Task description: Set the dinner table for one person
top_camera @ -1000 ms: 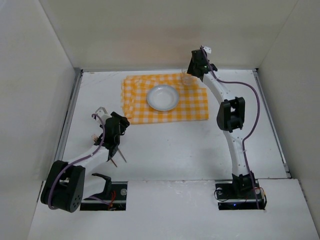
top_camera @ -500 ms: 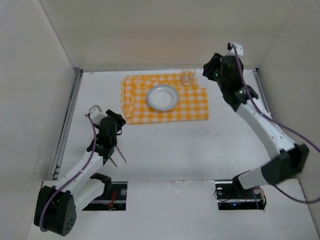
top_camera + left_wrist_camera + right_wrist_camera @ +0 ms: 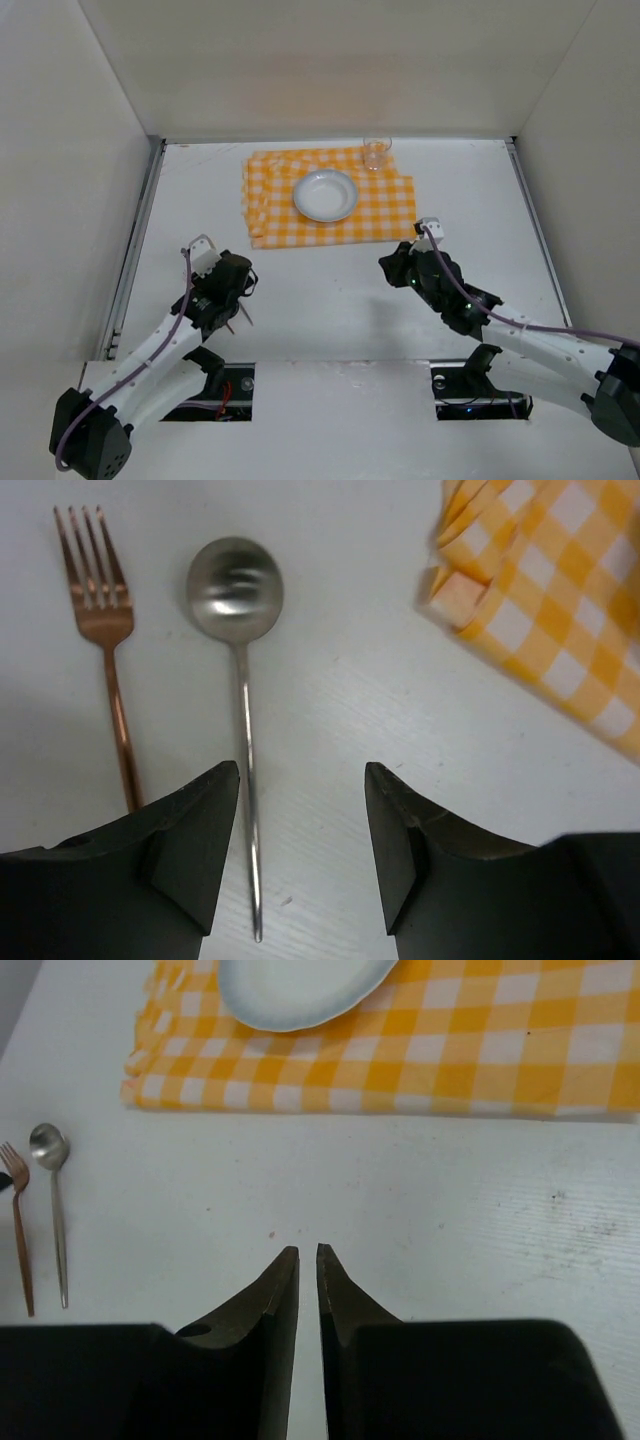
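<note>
Two grippers hang over the dinner table (image 3: 330, 300), the white surface with thin rails along its edges, and neither holds anything. We see the left gripper (image 3: 300, 772) with its fingers spread wide over the table's near left part. Bare white table fills most of the gap between them. A silver spoon (image 3: 236, 590) lies flat on the table with its handle running into that gap, just beside the inner edge of the left finger, bowl pointing away. A copper fork (image 3: 111, 680) lies just beside the spoon on its outer side, its handle passing behind the same finger. The fingers do not touch the table.

The right gripper (image 3: 306, 1252) has its fingers drawn together to a thin slit over bare table, nearer the middle. Beyond its tips, apart from them, lies an orange-and-white checked cloth (image 3: 480, 1050) spread on the table's far half. A white plate (image 3: 325, 195) sits on it, and a clear glass (image 3: 376, 154) stands at its far edge.
</note>
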Tool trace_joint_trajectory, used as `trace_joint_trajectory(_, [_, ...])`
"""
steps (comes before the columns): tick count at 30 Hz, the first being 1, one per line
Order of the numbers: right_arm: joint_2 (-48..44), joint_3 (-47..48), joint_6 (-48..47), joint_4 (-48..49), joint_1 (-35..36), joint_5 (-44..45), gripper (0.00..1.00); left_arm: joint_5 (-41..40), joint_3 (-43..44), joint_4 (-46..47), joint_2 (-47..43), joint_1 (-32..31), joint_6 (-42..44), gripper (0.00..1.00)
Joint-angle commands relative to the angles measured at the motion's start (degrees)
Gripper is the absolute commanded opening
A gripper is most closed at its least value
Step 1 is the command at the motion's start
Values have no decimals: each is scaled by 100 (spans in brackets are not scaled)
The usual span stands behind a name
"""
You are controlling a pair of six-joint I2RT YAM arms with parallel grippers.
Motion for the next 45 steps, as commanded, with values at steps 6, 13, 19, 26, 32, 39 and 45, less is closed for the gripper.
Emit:
trace_joint_trajectory(6, [226,-173,121,1437,60,-52,26,25,70,-898,788,-238,-1004,45])
trace_joint_trajectory(13, [684,-199,305,1657,113,-377,27,34,-27,-871,1096,-476,-1242,41])
trace_joint_trajectory(19, [675,-243,340,1719,140,-369,29,25,-194,-661,1246,-397,-1269,33])
trace_joint_trajectory(26, [657,-287,393,1754,149,-343,30,16,-256,-423,1465,-212,-1225,25])
trace_joint_trajectory(32, [640,-305,393,1763,184,-325,30,34,-186,-168,1738,-186,-1137,22])
trace_joint_trajectory(39, [254,-427,437,1693,131,-316,34,60,-343,-115,1563,-80,-979,4])
trace_joint_trajectory(45, [-133,-577,525,1693,-1,-115,59,-116,164,-299,517,-335,-260,0])
